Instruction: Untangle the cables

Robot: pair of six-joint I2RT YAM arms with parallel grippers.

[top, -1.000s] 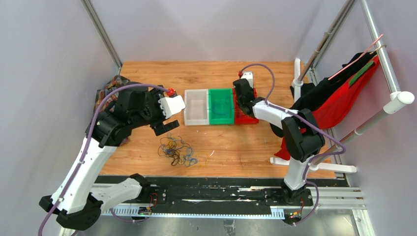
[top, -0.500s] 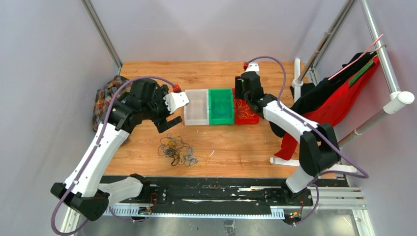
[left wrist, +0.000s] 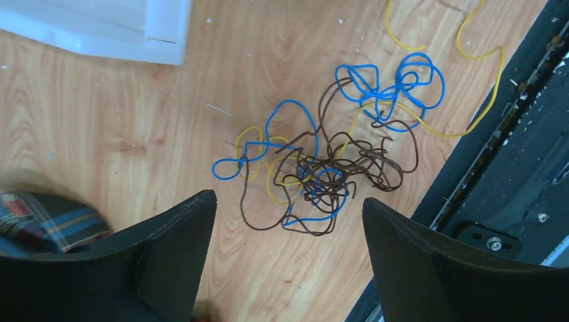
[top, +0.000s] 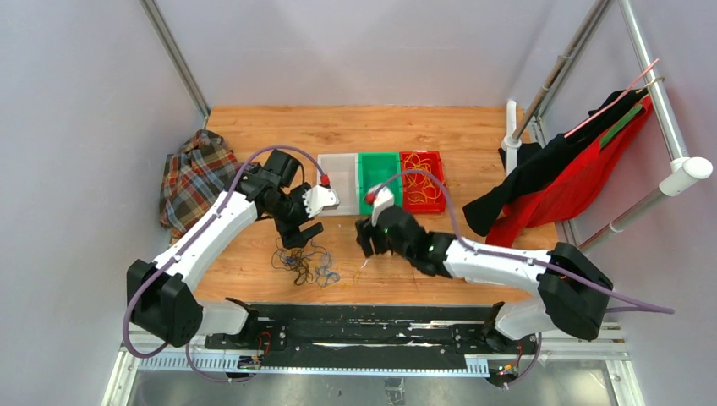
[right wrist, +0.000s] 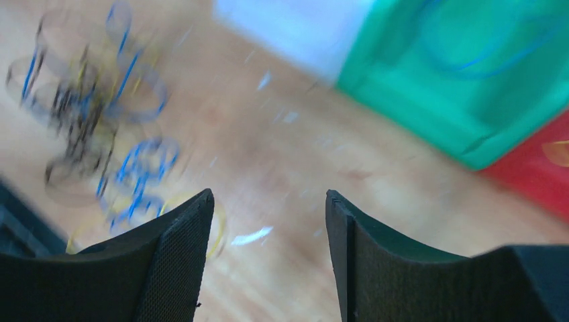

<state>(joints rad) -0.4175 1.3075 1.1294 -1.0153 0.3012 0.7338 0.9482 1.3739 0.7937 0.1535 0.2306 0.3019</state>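
A tangle of thin blue, yellow and dark brown cables lies on the wooden table near the front edge. In the left wrist view the cables lie spread just beyond my fingers. My left gripper hangs open and empty just above the tangle's far side. My right gripper is open and empty to the right of the tangle. In the blurred right wrist view the cables show at the upper left. Yellow cables lie in the red bin, and a blue one in the green bin.
A clear white bin stands left of the green bin in a row at mid-table. A plaid cloth lies at the left edge. Black and red garments hang on a white rack at the right. A black rail runs along the front.
My right gripper has swung from the red bin across to hang beside the tangle. My left gripper has moved straight down, closer over the cables.
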